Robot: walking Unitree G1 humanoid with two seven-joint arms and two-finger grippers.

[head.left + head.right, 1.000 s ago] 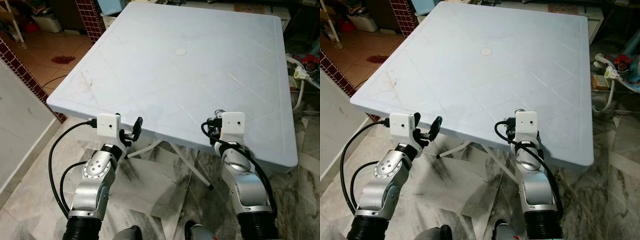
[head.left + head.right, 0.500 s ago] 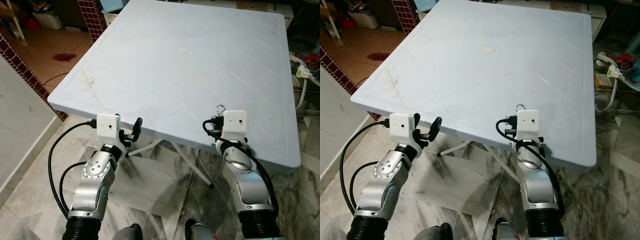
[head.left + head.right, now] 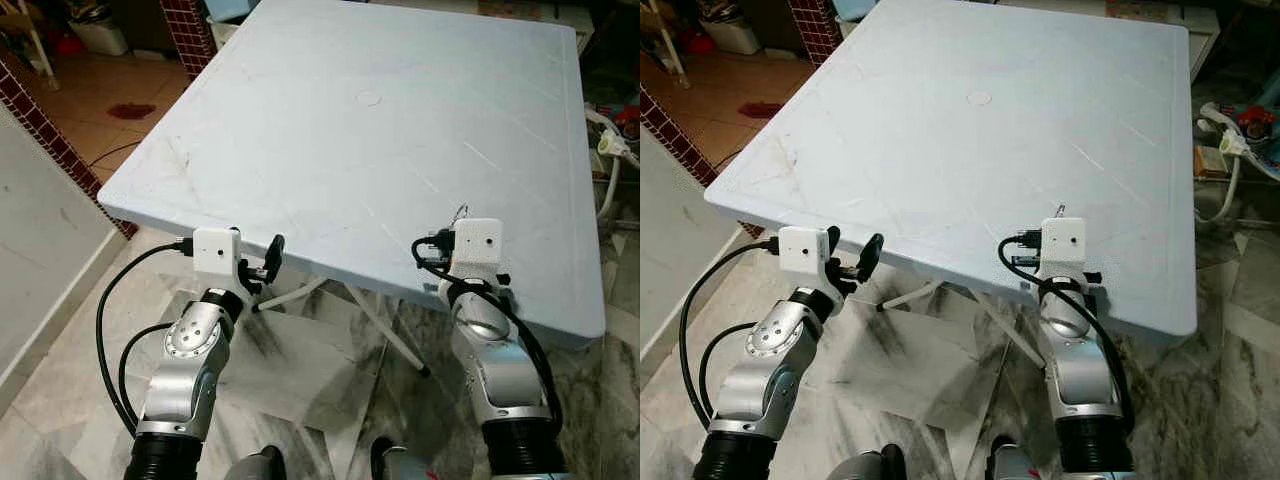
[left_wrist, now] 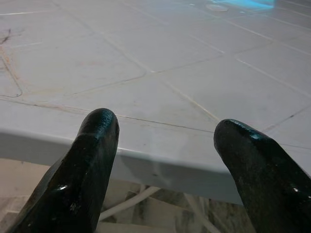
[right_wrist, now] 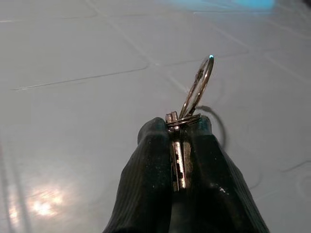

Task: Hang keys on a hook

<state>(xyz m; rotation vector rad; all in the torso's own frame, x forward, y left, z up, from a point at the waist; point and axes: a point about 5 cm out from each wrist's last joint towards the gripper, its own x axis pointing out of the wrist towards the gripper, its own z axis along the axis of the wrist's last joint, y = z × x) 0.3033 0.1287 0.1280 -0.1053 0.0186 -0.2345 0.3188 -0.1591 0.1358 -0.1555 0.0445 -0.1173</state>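
My right gripper (image 5: 179, 131) is shut on a set of keys (image 5: 178, 160), pinched flat between the two black fingertips, with the metal key ring (image 5: 198, 88) standing up beyond them. It hovers just over the near right part of the pale blue table (image 3: 380, 130); the ring (image 3: 459, 212) pokes out above the white wrist camera block. My left gripper (image 4: 165, 136) is open with nothing between its fingers, held at the table's near edge (image 4: 146, 160), left of the middle (image 3: 268, 258).
The plastic table has a capped hole (image 3: 369, 98) at its centre and white folding legs (image 3: 300, 292) on marble floor. A red brick pillar (image 3: 190, 30) and a tiled room lie at the far left. Clutter with a white pipe (image 3: 607, 170) stands at the right.
The camera has shifted slightly. My right gripper has moved a little to the right and forward over the table with the keys. The left arm holds still.
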